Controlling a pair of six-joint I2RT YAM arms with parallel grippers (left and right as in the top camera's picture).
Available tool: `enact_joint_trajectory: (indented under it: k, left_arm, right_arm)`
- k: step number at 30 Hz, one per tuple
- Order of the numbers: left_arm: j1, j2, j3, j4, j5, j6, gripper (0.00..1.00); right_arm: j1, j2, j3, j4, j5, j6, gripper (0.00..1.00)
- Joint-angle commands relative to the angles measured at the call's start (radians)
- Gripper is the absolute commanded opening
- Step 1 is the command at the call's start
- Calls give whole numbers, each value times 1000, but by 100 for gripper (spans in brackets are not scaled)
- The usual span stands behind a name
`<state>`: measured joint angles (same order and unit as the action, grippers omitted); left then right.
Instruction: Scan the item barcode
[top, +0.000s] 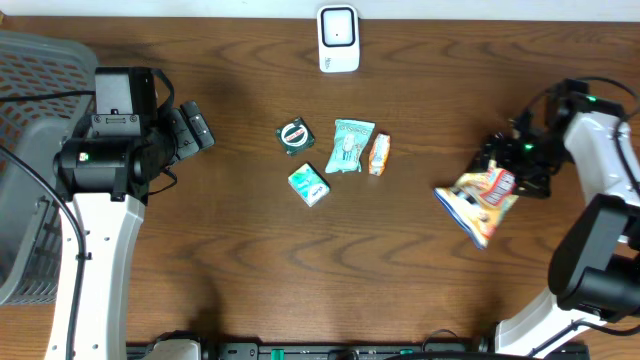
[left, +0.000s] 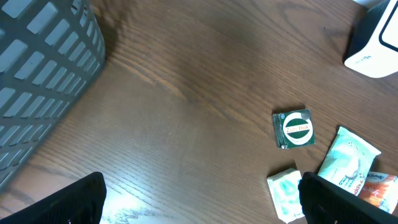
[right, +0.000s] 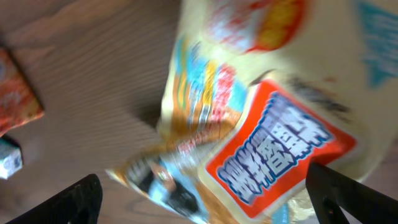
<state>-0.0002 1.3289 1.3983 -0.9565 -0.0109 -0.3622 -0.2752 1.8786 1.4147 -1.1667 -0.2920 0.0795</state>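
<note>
Wide left end effector (left: 199, 186) over open table (left: 186, 93) beside basket (left: 37, 74) edge; wide right end effector (right: 202, 177) astride snack bag (right: 267, 124).

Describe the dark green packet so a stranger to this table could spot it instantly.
Find the white scanner at the table's far edge. Just in front lie four small packets; the dark green packet is the leftmost. It alone is a dark square with a round white label; its neighbours are pale mint or orange.

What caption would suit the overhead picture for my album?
Tabletop from above: small packets mid-table, a scanner at the far edge, a snack bag lying by the right end effector.
</note>
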Motion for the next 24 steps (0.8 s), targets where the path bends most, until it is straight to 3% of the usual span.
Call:
enact_joint_trajectory:
  k: [1,12,19,24]
  left_arm:
    - [5,-1,0,0,-16,7,98]
    - [5,-1,0,0,-16,6,98]
    - [5,-1,0,0,-16,7,98]
    - [5,-1,0,0,-16,6,98]
  right_arm:
    - [-66,-10,-1,-3,12,-35,99]
    - [-13,-12,-26,2,24,-26,99]
    - [180,-12,-27,-23,586,264,99]
    - [306,-12,-70,-25,849,447,99]
